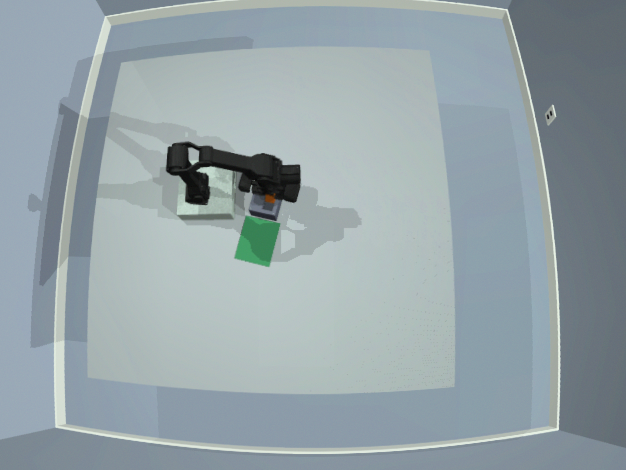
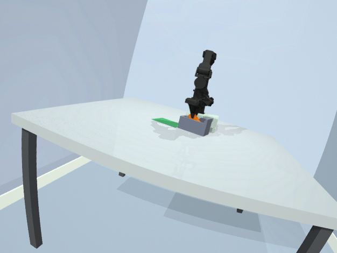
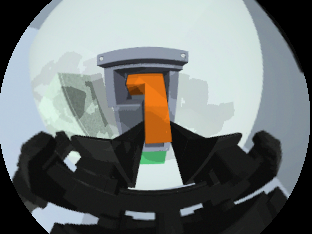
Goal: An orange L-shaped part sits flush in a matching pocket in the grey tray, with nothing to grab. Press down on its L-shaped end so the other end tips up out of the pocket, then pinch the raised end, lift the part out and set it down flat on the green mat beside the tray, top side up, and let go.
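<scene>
The orange part [image 1: 270, 198] [image 2: 197, 119] [image 3: 155, 102] is tilted in the pocket of the grey tray [image 1: 262, 214] [image 2: 190, 126] [image 3: 143, 56]. Its L-shaped end is low at the far end of the pocket in the wrist view, and its straight end is raised towards the gripper. My gripper [image 2: 193, 117] [image 3: 156, 123] is shut on the raised end, one finger against each side. The fingertips are hidden under the arm in the top view. The green mat [image 1: 257, 242] [image 2: 166, 122] [image 3: 152, 158] lies flat beside the tray.
The pale base block [image 1: 219, 204] of the arm stands on the other side of the tray from the table's open expanse. The tray walls surround the part closely. The table [image 1: 303, 328] [image 2: 135, 152] extends beyond the mat, and arm shadows fall across the mat.
</scene>
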Action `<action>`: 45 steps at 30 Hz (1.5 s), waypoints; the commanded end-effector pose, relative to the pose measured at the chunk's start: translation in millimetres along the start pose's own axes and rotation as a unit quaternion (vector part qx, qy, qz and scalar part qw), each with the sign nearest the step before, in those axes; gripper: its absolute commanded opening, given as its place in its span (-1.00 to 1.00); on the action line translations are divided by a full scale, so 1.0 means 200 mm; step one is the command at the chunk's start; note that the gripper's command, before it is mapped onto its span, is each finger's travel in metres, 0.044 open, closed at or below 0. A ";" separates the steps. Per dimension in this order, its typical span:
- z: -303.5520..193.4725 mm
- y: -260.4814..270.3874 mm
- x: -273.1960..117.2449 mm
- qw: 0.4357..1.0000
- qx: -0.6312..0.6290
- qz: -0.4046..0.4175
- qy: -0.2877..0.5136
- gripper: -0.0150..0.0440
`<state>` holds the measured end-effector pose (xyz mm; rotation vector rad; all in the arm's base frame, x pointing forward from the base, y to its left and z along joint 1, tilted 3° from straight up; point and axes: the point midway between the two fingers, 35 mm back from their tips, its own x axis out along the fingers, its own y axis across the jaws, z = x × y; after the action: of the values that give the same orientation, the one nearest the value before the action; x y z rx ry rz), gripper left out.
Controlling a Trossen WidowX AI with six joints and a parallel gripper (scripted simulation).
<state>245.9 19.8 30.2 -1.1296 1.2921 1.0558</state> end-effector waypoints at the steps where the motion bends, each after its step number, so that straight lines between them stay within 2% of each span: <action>1: 0.00 0.00 0.00 1.000 0.000 -0.001 0.000 -0.08; 3: 0.00 0.00 0.00 1.000 0.000 -0.001 0.000 -0.13; 7: 0.00 0.00 0.00 1.000 0.000 -0.001 0.000 -0.48; 8: 0.00 0.00 0.00 1.000 0.000 -0.001 0.000 -0.49; 45: 0.00 0.01 -0.25 1.000 -0.003 0.005 0.003 -0.49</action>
<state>241.7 20.3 71.4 -1.1339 1.3166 1.0748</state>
